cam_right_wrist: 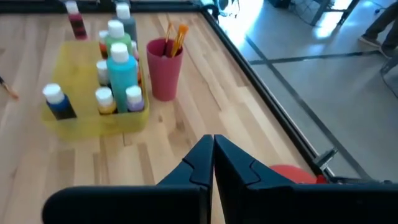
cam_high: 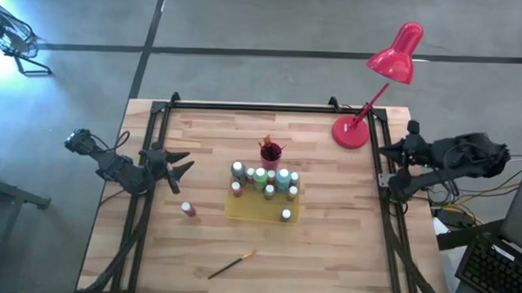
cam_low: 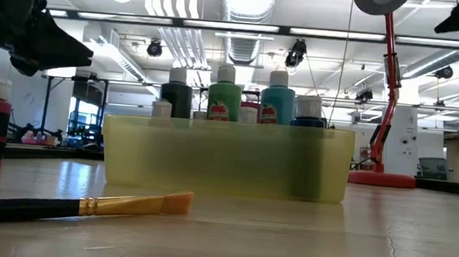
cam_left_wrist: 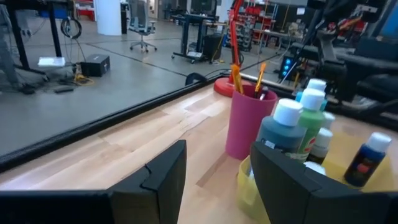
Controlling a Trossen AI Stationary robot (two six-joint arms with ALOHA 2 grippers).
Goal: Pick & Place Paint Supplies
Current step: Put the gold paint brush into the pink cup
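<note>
The left gripper (cam_high: 184, 166) hangs with its jaws apart and empty at the left side of the table (cam_high: 344, 254), near the yellow tray (cam_high: 250, 212), while the right gripper (cam_high: 384, 164) moves at the right edge, jaws pressed together on nothing. Most of the task's things are already placed: about ten small paint bottles (cam_high: 261, 183) stand packed in the tray (the exact count is hard to make out from above), and at least two orange-tipped brushes (cam_left_wrist: 237, 73) stand in the magenta cup (cam_high: 270, 153) just behind it. Two items remain loose: one dark red bottle (cam_high: 188, 209) upright on the wood, between the left gripper and the tray, and one brush (cam_high: 232, 265) lying flat nearer the front edge. The likeliest slip, judging from this layout, is tipping the lone bottle, since it is narrow and tall and an off-centre approach would knock it over and let it roll. The flat brush is thin and could slide out from under closing fingers. Dropping either into the crowded tray may also topple neighbours. One red lamp (cam_high: 387, 73) stands at the back right.
</note>
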